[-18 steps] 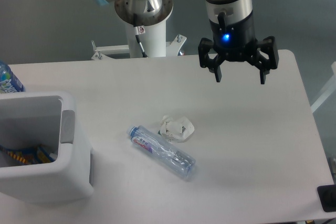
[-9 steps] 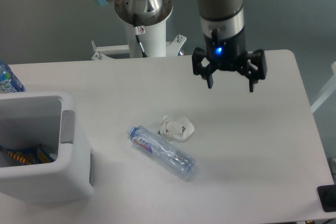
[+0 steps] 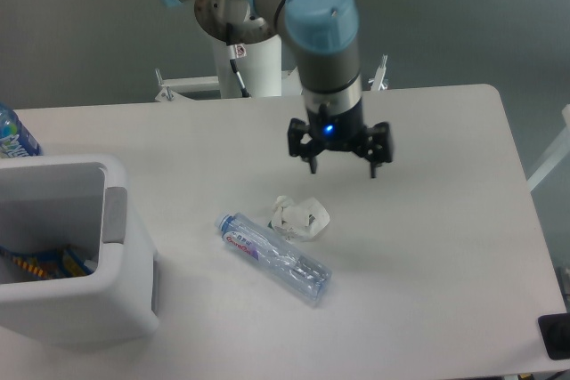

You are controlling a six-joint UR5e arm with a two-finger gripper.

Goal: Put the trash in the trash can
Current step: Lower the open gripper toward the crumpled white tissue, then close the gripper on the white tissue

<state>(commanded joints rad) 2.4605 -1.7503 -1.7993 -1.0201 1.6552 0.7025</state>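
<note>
White creased wad (image 3: 300,217) lies mid-surface, touching the clear plastic bottle (image 3: 275,257) just nearer. Above and to the right, the tool (image 3: 342,170) hangs with fingers spread, holding nothing. At the near left stands the white trash can (image 3: 114,246).

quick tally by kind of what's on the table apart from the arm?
Bottles: 2 (clear plastic bottle with red-and-purple label, lying flat; bottle with blue-and-green label, cut off by the left edge)
Crumpled wads: 1 (small white creased wad)
Bins: 1 (large white boxy plastic trash can, something colourful inside)
Total: 4
</note>
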